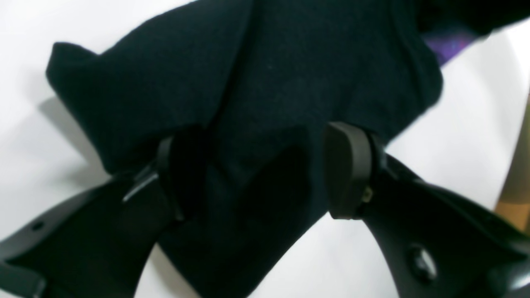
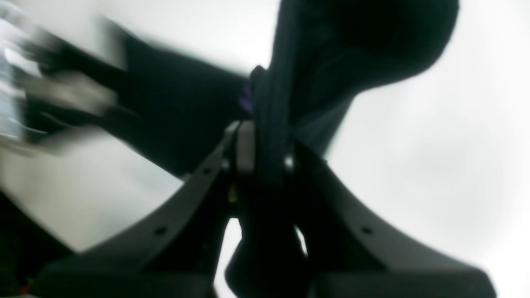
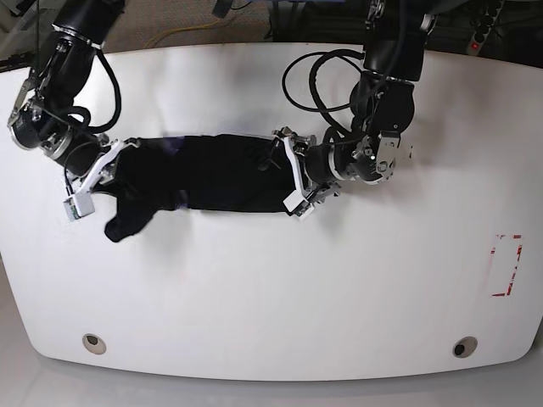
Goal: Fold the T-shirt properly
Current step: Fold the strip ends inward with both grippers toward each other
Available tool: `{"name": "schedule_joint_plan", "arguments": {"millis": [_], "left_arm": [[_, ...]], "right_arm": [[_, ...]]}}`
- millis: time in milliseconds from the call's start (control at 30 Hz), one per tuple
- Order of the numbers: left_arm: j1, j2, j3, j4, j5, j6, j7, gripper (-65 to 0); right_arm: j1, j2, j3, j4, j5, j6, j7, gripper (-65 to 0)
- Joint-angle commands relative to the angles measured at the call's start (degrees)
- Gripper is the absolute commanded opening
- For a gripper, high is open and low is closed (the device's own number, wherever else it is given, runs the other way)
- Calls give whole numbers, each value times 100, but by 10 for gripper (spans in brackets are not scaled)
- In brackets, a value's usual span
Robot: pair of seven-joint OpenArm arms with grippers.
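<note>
- The T-shirt (image 3: 216,174) lies bunched into a long black band across the middle of the white table (image 3: 280,288), running left to right between the two arms.
- The right gripper (image 2: 265,153) — on the left of the base view — has its jaws pressed together on a gathered fold of the cloth; in its wrist view the fabric passes straight up between the two fingers and balloons out above them.
- A loose flap of the shirt hangs down toward the near side just below that gripper, its tip clear of the table.
- The left gripper (image 1: 256,174), on the right of the base view, stands at the band's other end with its jaws spread. Black cloth fills the gap between them; one pad (image 1: 345,169) shows plainly beside the fabric, the other is half sunk in it, and I cannot tell whether the pads press the cloth.
- A sliver of purple print (image 1: 445,45) shows at the far edge of the cloth in the left wrist view.
- The right wrist view is blurred on its left side — nothing there is readable.
- A red marking (image 3: 506,265) sits on the table, well apart to the right.
</note>
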Motion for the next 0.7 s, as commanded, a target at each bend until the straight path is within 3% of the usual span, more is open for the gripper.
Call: {"name": "schedule_joint_plan", "arguments": {"millis": [0,167,400,600,667], "left_arm": [[15,125,25,-184,176,30,302,-242],[15,222,-107,-369,176,30,293,-242],[23,222,-204,-386,176,30,293,-243],[58,222,-213,-360,168,30,293,-243],[58,222,-213,-360,168,30,293,-243]], "right_arm": [[70,-55,-263,209,454,71,101,-650],[316,-433,-781,148,437,264,110,-650],[545,-1084,-1520,-89,-618,291,259,-650],[668,-1101,-2276,-758,-1471,273,1112,-650],[685,-1101,-2329,-986,-1770,282,1297,-607]]}}
